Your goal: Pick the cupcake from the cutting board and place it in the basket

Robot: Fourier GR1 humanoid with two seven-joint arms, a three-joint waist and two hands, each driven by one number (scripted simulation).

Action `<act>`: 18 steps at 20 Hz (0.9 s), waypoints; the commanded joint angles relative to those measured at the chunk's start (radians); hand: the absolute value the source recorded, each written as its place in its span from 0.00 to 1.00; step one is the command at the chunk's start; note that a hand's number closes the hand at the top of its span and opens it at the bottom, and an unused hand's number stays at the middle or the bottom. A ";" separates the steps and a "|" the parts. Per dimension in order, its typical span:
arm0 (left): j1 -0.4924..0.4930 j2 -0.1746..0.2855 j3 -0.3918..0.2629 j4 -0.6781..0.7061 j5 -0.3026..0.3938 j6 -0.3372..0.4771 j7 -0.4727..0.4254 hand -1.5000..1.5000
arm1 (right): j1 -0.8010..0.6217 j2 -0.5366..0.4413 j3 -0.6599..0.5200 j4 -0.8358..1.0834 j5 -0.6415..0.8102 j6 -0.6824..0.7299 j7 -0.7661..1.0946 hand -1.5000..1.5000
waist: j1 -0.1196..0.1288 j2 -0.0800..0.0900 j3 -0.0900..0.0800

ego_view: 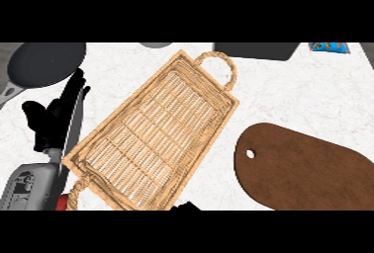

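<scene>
The brown cutting board [306,168] lies at the right with a small hole near its left end, and its top is bare. No cupcake shows on it. The woven basket [157,133] lies slantwise in the middle, with loop handles at both ends and nothing inside. My left hand [45,123] stands at the left beside the basket's long side, fingers straight and pointing up, holding nothing. A small black part, probably my right hand [185,206], pokes in at the lower edge below the basket. A bit of red [63,200] shows by the basket's near handle; I cannot tell what it is.
A dark grey pan [44,64] sits at the back left, its handle running off the left edge. A grey block [256,49], a grey bowl rim [157,44] and a blue packet [329,47] line the back edge. White marble counter [292,94] lies between basket and board.
</scene>
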 commanded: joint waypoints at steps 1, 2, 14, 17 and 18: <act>0.010 -0.006 0.008 0.003 0.008 0.005 0.009 0.50 | -0.026 0.012 0.184 -0.018 -0.064 -0.207 -0.044 1.00 | -0.027 -0.004 0.004; 0.001 -0.006 0.019 0.013 0.006 0.019 0.013 0.50 | -0.026 0.012 0.219 -0.049 -0.058 -0.257 -0.050 1.00 | -0.042 -0.005 0.003; 0.022 0.013 0.056 0.010 0.011 0.029 0.005 0.50 | -0.186 0.012 0.292 -0.159 0.087 -0.445 0.159 1.00 | -0.096 -0.013 -0.006; 0.045 0.017 0.053 0.017 0.015 0.011 -0.010 0.50 | -0.192 0.011 0.282 -0.187 0.119 -0.449 0.211 1.00 | -0.100 -0.014 -0.006; 0.030 0.016 0.051 0.017 0.009 0.019 0.006 0.50 | -0.216 0.011 0.248 -0.188 0.108 -0.455 0.216 1.00 | -0.100 -0.011 -0.005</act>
